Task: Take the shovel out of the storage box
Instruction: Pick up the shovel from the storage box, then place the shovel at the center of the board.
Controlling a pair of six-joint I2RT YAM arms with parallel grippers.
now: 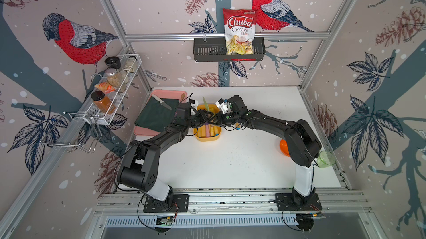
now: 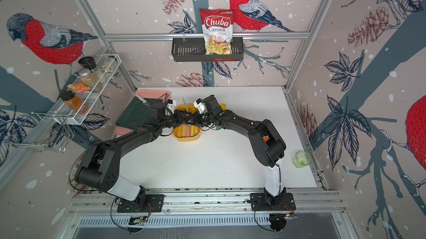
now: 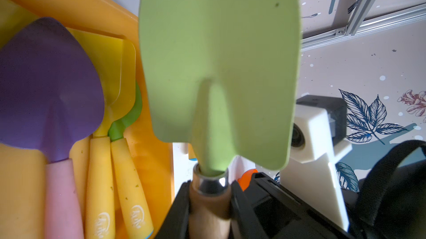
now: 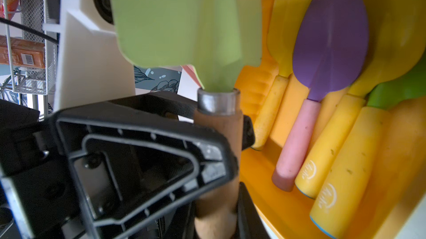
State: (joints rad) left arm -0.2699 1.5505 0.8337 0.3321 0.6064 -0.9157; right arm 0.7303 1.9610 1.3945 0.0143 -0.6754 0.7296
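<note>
Right now two pairs of fingers pinch one shovel (image 3: 219, 65). Left fingers (image 3: 180, 207) clamp its wood handle just under the metal collar, one each side. Right fingers (image 4: 246, 214) are pressed onto the same handle lower down, nearer the butt. So the handle runs btwn both pairs, w/ the blade sticking out past them toward the back wall. In both top views the shovel is held over the box (image 1: 207, 139), arms meeting above the box's middle. The blade shows edge-on there, a thin green sliver near the far rim.

Blade: matte pale green, flat, rounded shoulders, w/ a raised centre rib tapering into a shiny metal collar. Handle: round, light brown wood. Fingers: black plastic, triangular open frames w/ ribs. Box: glossy yellow-orange plastic, shallow, rounded corners, on the white surface (image 1: 230, 161). Inside lie a purple trowel (image 3: 46, 83) w/ pink handle & yellow tools (image 3: 101, 180), handles side by side.
</note>
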